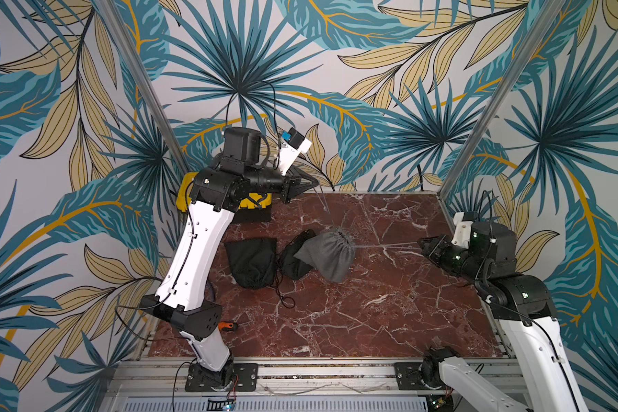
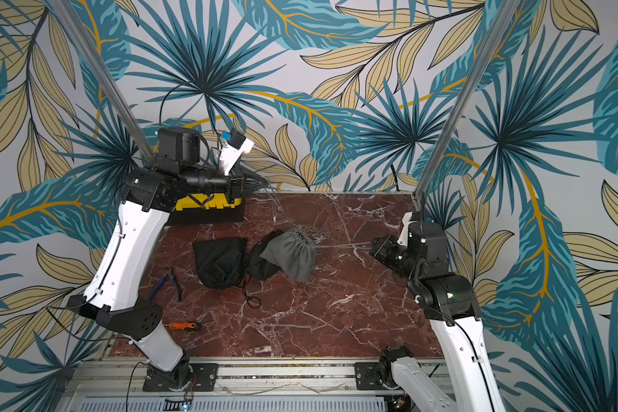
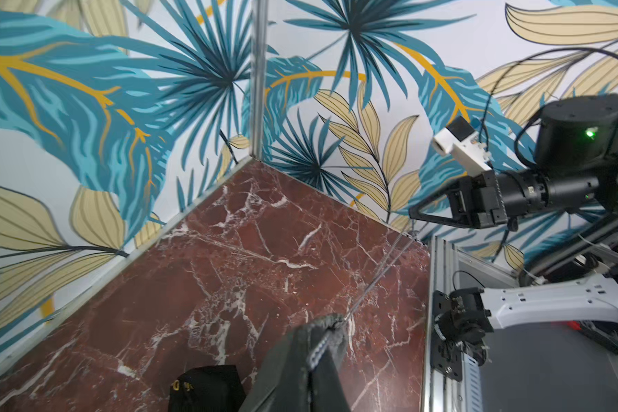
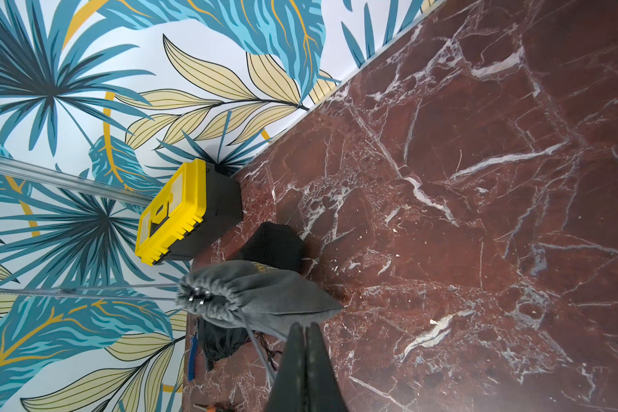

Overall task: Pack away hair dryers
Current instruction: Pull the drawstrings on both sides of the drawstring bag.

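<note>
Tropical-leaf walls (teal, tan, gold) around a red-brown marble tabletop, aluminium corner posts.

No text, brand or number is legible in any view. Gold print on a black pouch shows in the right wrist view, creased and too small to read. Gold marks on a black pouch in the left wrist view are likewise unreadable.

2 black pouches, 1 grey pouch, 1 yellow toolbox, 1 pliers, 1 screwdriver.
</note>
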